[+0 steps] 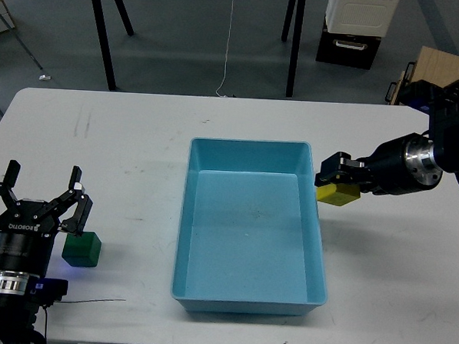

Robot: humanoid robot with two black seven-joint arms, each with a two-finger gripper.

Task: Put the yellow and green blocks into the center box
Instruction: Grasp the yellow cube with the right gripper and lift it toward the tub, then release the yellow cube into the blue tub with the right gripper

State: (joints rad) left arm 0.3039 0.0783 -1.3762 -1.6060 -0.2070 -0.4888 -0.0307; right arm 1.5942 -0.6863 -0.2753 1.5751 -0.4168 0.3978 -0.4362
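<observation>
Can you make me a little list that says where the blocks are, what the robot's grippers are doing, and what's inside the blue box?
yellow block: held in the right gripper, just past the tray's right rim
green block: resting on the white table, left of the tray
left gripper: open, fingers spread, raised well above the table, not holding the green block
blue tray: middle of the table, no blocks inside
blocks in tray: none yet
floor behind table: black stand legs and a black-and-white crate
</observation>
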